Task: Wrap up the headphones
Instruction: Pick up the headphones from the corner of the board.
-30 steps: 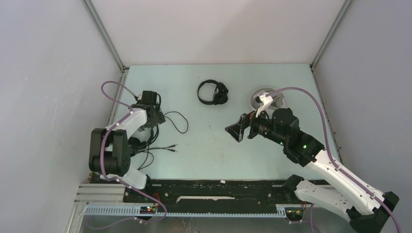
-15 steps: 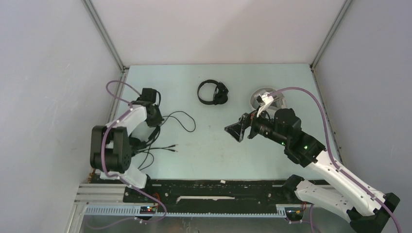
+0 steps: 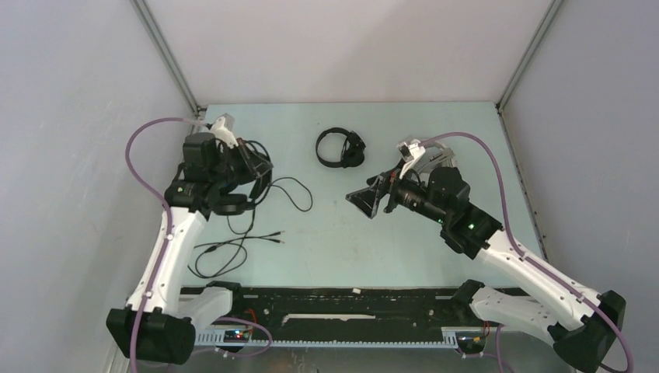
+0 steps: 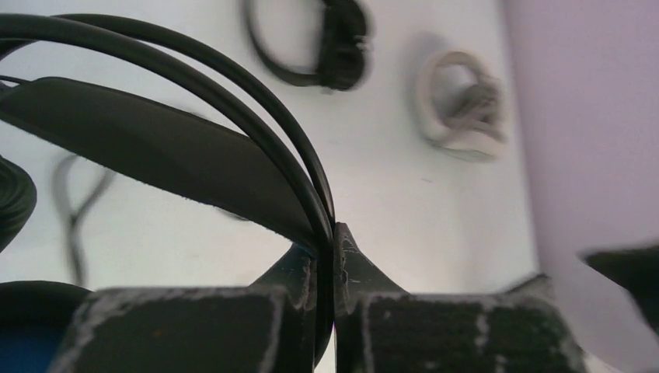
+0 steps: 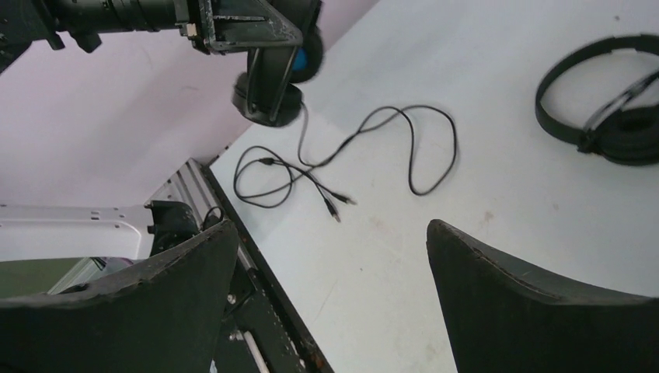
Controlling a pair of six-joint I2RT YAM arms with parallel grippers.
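Over the worktop's left side, your left gripper clamps the black headphones, right gripper agape; the trailing cable could snag.

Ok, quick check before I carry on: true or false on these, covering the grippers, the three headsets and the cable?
1. The left gripper is shut on the headband of the bulky black headphones. True.
2. The right gripper holds the slim black headset. False: it is open and empty, and that headset lies on the table.
3. The bulky headphones' cable trails loose on the table. True.
4. The white headset lies on the left arm's side. False: it sits on the right side, next to the right arm.
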